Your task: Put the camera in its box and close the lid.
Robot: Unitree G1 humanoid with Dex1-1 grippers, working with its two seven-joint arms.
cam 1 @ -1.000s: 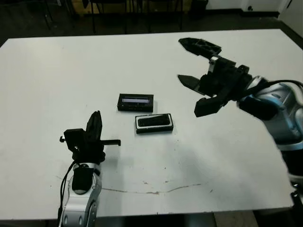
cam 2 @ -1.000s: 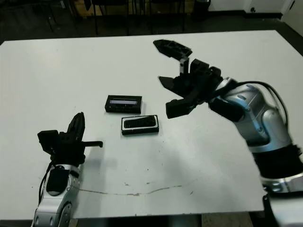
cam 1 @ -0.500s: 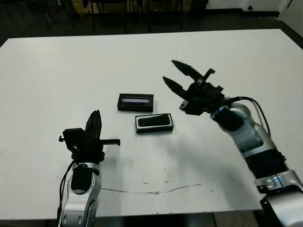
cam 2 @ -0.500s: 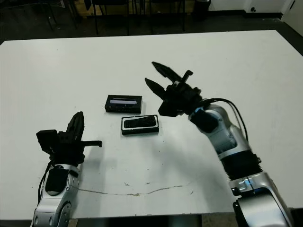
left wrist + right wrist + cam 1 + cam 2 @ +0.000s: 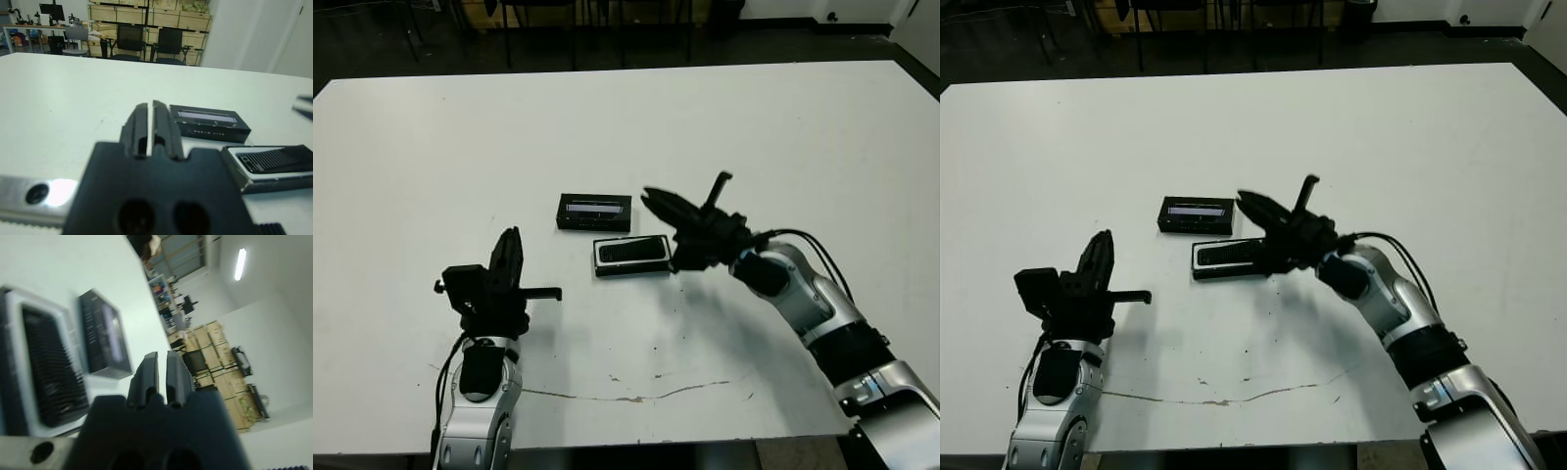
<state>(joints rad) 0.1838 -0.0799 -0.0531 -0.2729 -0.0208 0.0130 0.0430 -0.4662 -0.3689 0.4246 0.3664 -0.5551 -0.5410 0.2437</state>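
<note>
The box (image 5: 633, 267), black outside and white-lined, lies at the table's middle with the slim black camera (image 5: 631, 252) resting inside it. Just behind it lies the lid (image 5: 594, 211), black with a pale strip on its face. My right gripper (image 5: 650, 198) hovers just above the box's right end, pointing toward the lid. Its fingers (image 5: 149, 363) are shut with nothing between them. My left gripper (image 5: 512, 236) stands shut and holding nothing at the front left, well apart from the box. The left wrist view shows the lid (image 5: 210, 119) and the camera (image 5: 276, 159) in its box beyond the fingers.
A thin brown scratch (image 5: 636, 397) runs along the table near its front edge. Dark chairs (image 5: 538, 24) stand past the far edge. White tabletop (image 5: 803, 127) stretches around the box and lid on all sides.
My right arm has swung down and left from high over the table to the box's right end. Its fingers went from wide open to shut. Left arm, box and lid stayed put.
</note>
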